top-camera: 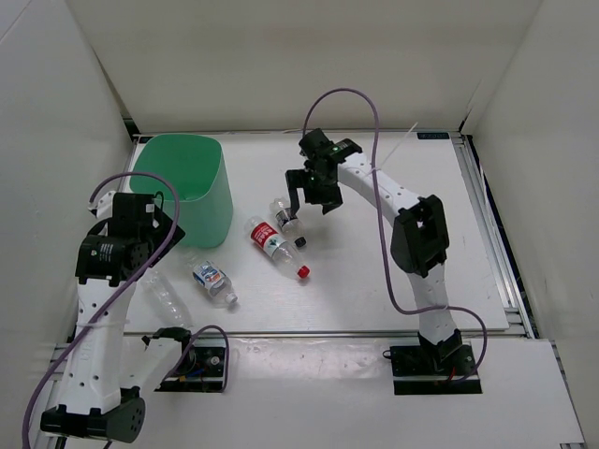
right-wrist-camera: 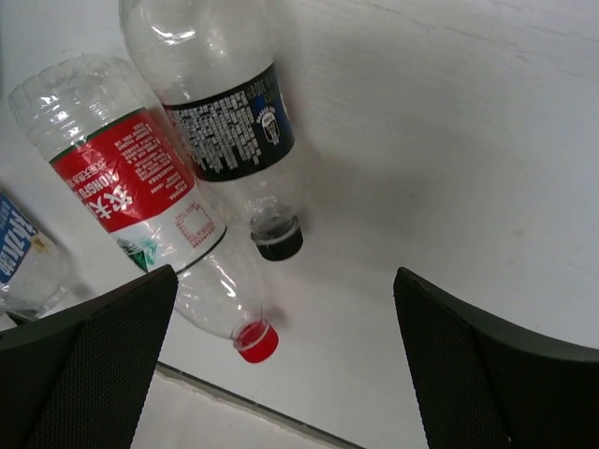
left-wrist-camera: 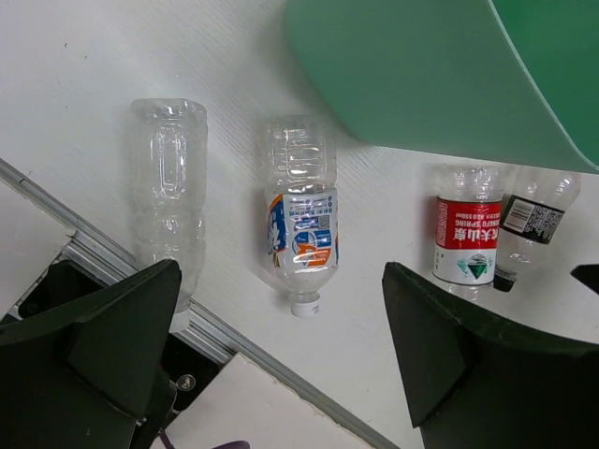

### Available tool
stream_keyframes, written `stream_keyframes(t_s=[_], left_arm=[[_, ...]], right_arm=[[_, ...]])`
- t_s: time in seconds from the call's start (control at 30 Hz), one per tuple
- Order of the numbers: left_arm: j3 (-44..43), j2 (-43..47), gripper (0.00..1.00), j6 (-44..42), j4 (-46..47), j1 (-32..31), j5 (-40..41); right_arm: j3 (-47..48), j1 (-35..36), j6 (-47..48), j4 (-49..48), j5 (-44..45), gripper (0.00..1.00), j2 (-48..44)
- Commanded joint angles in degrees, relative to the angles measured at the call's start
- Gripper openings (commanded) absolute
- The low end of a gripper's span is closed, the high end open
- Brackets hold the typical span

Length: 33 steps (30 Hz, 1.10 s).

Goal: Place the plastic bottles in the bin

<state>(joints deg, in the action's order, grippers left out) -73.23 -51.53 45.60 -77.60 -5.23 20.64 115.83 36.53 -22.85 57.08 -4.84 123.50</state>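
Right fingers (right-wrist-camera: 496, 374) hang spread above the dark-capped bottle (right-wrist-camera: 225, 122), not touching.

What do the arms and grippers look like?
White links with black joints on the left arm and right arm, each trailing a purple cable. The left gripper and right gripper are black with wedge-shaped fingers. A green light glows at the right wrist.
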Motion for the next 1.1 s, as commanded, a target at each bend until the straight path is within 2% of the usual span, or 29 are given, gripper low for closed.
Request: stream_keyframes(t_s=[0.0,0.13,0.27,0.47,0.57,0.7,0.8,0.93,0.97,1.07], left_arm=[[0.0,0.7,1.00,-0.8,-0.8,-1.3,1.7],[-0.5,0.7,1.00,-1.8,-0.8,-2.5,1.7],[-1.7,0.2,1.00,-3.4,-1.3,-2.5,-1.6],[-2.3,0.2,1.00,-4.1,-1.9,-3.0,-1.6],[-3.5,0.2,1.00,-4.7,-1.9,-3.0,-1.6],[-4.9,0.7,1.00,-5.9,-1.9,-3.0,0.0],[-5.5,1.3,1.00,-5.9,-1.9,-3.0,0.0],[-8.6,1.8,1.00,-8.7,-1.9,-3.0,-2.5],[-9.4,1.8,1.00,-8.7,-1.9,-3.0,-3.1],[-10.8,2.8,1.00,-8.7,-1.9,-3.0,-3.1]], right_arm=[[2.6,0.8,2.5,-2.6,-3.8,1.00,2.8],[7.7,0.8,2.5,-3.3,-4.5,1.00,7.9],[12.2,0.8,1.4,-5.3,-7.3,1.00,12.7],[9.1,1.9,-0.2,-10.2,-9.4,0.99,15.2],[7.7,2.4,-0.8,-10.8,-9.9,0.82,15.8],[7.0,2.4,-1.4,-10.1,-8.3,0.49,14.1],[7.0,2.4,-3.7,-8.7,-5.5,0.35,8.7],[7.0,2.4,-8.5,-12.9,-9.3,0.28,-2.4],[8.0,2.4,-9.8,-14.4,-11.9,0.26,-3.5],[15.0,3.8,-14.5,-19.4,-12.6,0.24,-5.0]])
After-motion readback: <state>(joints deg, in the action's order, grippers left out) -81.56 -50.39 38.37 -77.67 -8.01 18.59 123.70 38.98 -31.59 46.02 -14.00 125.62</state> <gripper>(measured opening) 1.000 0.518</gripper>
